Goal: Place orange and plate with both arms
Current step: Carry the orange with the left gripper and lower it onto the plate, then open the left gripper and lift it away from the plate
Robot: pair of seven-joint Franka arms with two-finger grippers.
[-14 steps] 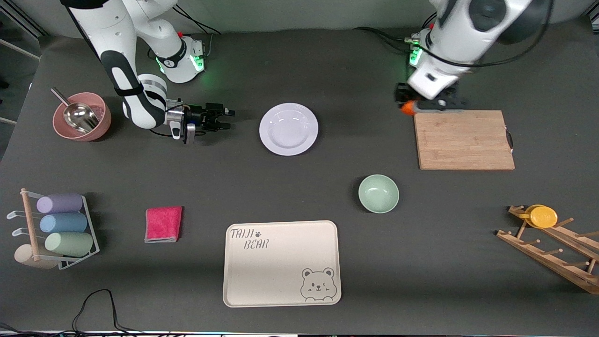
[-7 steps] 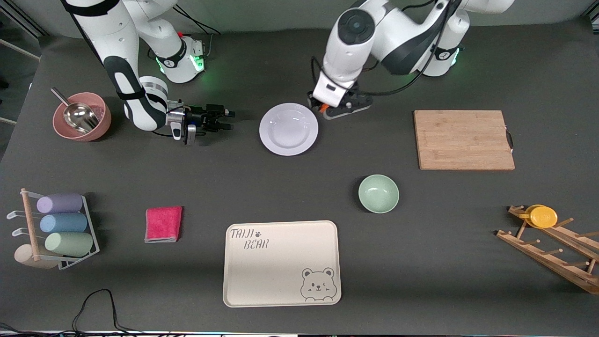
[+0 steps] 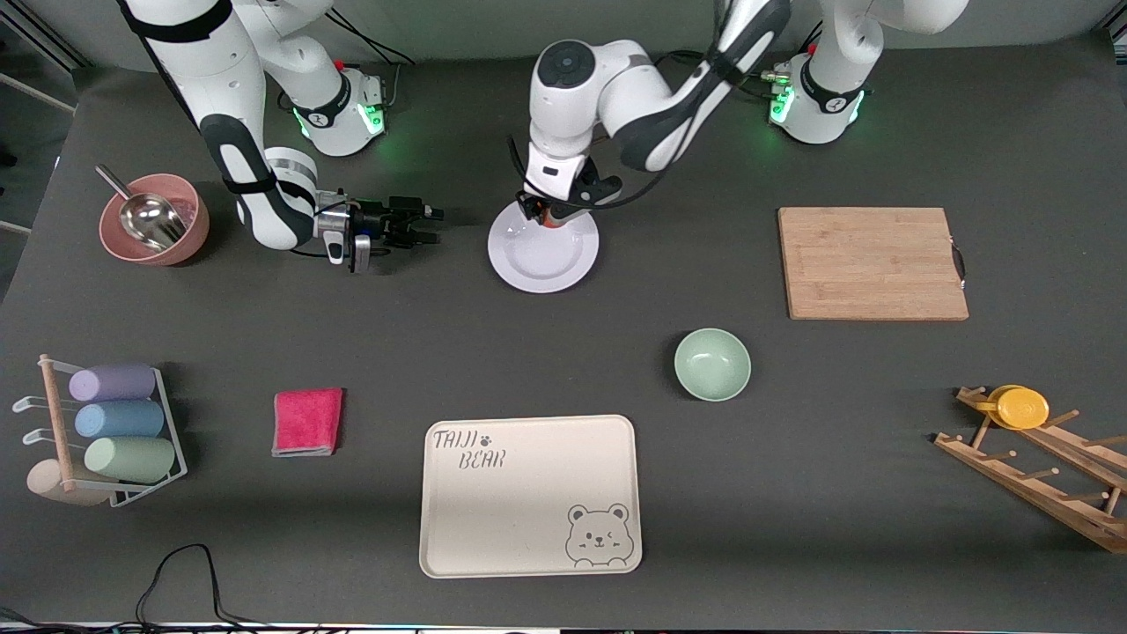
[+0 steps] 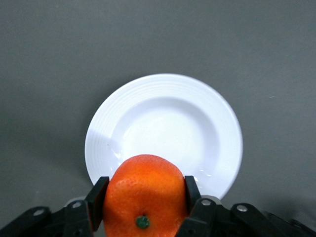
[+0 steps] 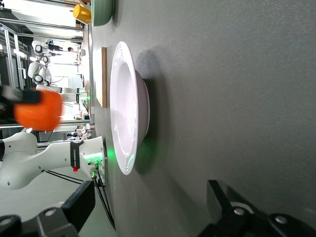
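orange (image 3: pixel 550 220): mostly hidden under left end effector (image 3: pixel 552 214) | plate (image 3: pixel 543 251): rim partly covered

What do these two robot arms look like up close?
Both arms are glossy white, rounded segments with dark grey joints. Green lights glow at the bases, and black cables trail from them. The left tool and the right tool are small and black, each with two fingers.

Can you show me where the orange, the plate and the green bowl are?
orange (image 4: pixel 143 195): left wrist view, middle of its peel.
plate (image 3: pixel 543 260): front view, its shallow centre.
green bowl (image 3: pixel 712 364): front view, its inside.
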